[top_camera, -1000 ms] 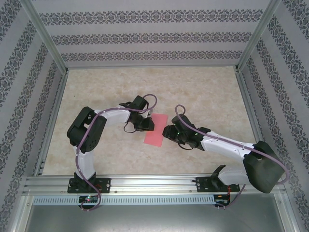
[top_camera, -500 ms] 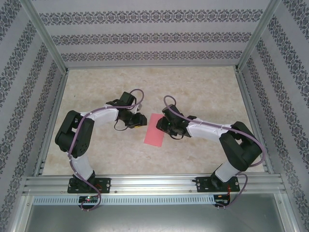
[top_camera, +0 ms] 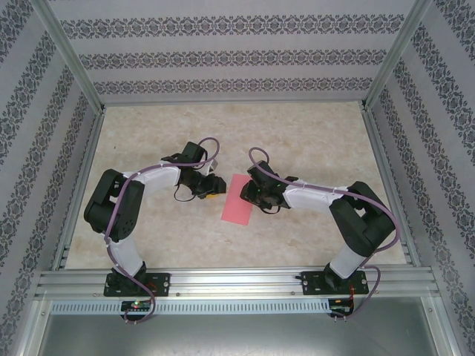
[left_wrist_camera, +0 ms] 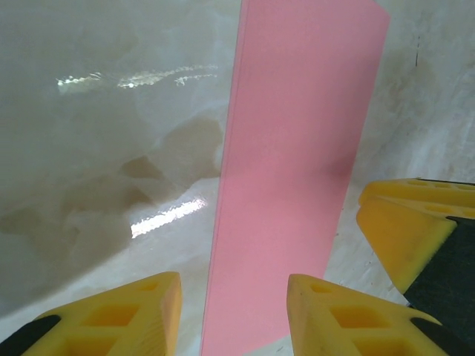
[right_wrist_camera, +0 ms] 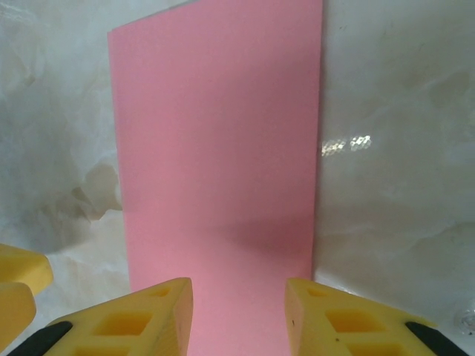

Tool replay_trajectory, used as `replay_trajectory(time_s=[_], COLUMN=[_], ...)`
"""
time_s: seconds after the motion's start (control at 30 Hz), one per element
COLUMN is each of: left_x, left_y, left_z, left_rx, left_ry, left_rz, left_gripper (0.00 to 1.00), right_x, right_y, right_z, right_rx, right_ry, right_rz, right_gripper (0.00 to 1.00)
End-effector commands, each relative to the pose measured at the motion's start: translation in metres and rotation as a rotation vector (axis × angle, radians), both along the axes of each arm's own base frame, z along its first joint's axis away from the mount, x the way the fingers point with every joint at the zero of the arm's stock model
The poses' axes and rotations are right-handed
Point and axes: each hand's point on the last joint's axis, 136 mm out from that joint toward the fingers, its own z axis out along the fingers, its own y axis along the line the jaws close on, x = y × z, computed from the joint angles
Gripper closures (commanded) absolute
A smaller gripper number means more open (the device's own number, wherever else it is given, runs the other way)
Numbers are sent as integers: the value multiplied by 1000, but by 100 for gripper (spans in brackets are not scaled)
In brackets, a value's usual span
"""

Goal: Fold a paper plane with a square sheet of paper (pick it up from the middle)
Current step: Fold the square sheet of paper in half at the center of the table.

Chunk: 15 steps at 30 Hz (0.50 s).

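Note:
The square sheet of paper (top_camera: pixel 239 199) lies flat on the table as a narrow pink rectangle, with a doubled edge along one long side (left_wrist_camera: pixel 297 148) (right_wrist_camera: pixel 223 148). My left gripper (top_camera: pixel 214 186) is at its far left edge, open, the paper's end lying under the gap between its yellow fingers (left_wrist_camera: pixel 234 319). My right gripper (top_camera: pixel 251 195) is at the far right edge, open, and paper shows between its fingers (right_wrist_camera: pixel 237 319) too. Neither gripper holds the sheet. Each wrist view catches the other gripper's yellow fingertips (left_wrist_camera: pixel 404 230) (right_wrist_camera: pixel 18 285). A paper plane is out of view.
The marbled tabletop (top_camera: pixel 312 141) is fenced by patterned walls and metal posts (top_camera: pixel 70 59). A metal rail (top_camera: pixel 237 282) at the near edge carries both arm bases.
My left gripper backed off the sheet's left edge and opened. My right arm swung forward and left to the sheet's far right edge, its jaws narrowing a little. The sheet stayed put.

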Motion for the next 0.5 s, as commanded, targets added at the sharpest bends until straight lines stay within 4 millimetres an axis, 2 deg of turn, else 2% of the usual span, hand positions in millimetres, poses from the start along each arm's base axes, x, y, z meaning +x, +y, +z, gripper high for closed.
replay_trajectory(time_s=[0.0,0.1,0.47], left_x=[1,1,-3], left_y=[-5,-7,-13], left_z=[0,0,-2], left_rx=[-37,-42,-46], left_ry=[7,11,25], left_rz=[-7,-10,-30], left_gripper=[56,56,55], right_x=[0,-1,-9], right_y=[-2,2,-9], right_z=[-8,-12,-18], right_rx=[3,27,-11], right_ry=[21,28,44], right_rz=[-10,-5,-18], right_gripper=[61,61,60])
